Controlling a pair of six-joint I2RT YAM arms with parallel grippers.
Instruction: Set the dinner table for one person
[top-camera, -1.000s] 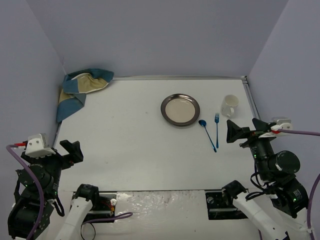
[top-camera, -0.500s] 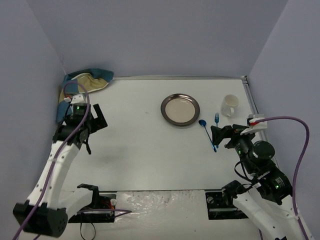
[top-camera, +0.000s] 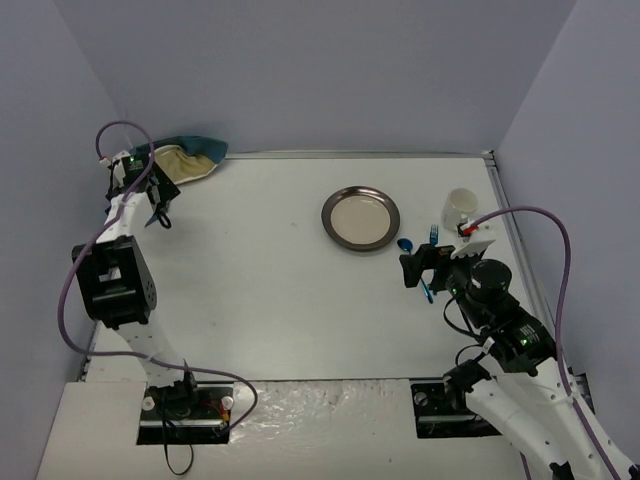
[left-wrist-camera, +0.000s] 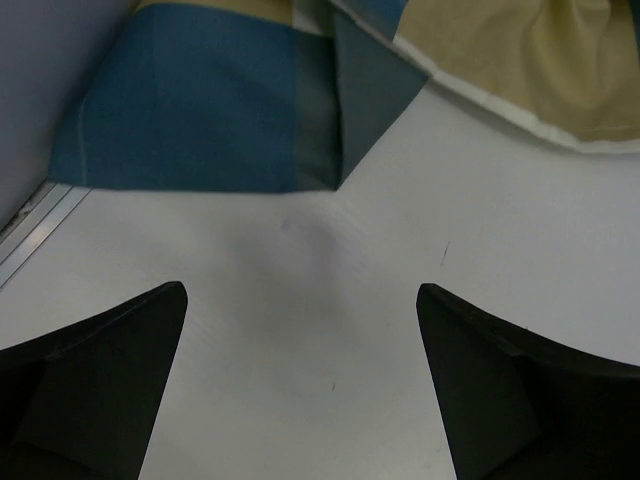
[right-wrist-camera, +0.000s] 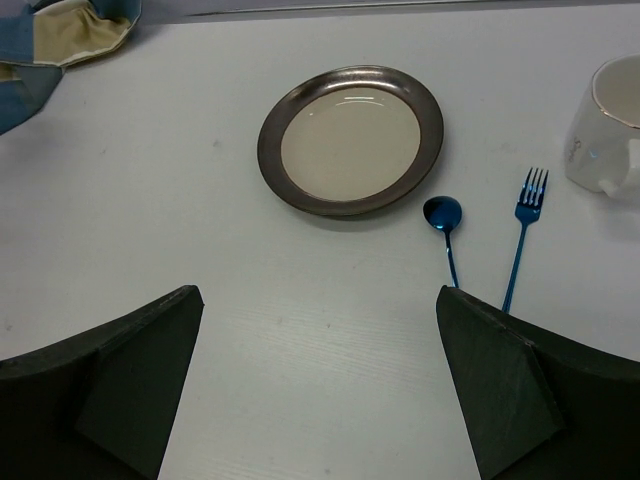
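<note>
The white dinner table (top-camera: 260, 290) bears a dark-rimmed plate (top-camera: 360, 219), a blue spoon (top-camera: 405, 246), a blue fork (top-camera: 434, 238) and a white mug (top-camera: 460, 208) at the far right. A crumpled blue-and-tan cloth (top-camera: 185, 160) lies in the far left corner. My left gripper (top-camera: 158, 212) is open and empty just short of the cloth (left-wrist-camera: 200, 100), over bare table (left-wrist-camera: 320, 250). My right gripper (top-camera: 415, 268) is open and empty, near the spoon handle. Its view shows the plate (right-wrist-camera: 350, 140), spoon (right-wrist-camera: 443, 215), fork (right-wrist-camera: 525, 215) and mug (right-wrist-camera: 605, 125).
Grey walls close in the table on the left, back and right. A metal strip (left-wrist-camera: 30, 235) runs along the left wall by the cloth. The arm bases and cables sit at the near edge (top-camera: 300, 410).
My left arm has swung from the near left up to the far left corner by the cloth. My right arm has moved left over the cutlery. Both grippers stay open.
</note>
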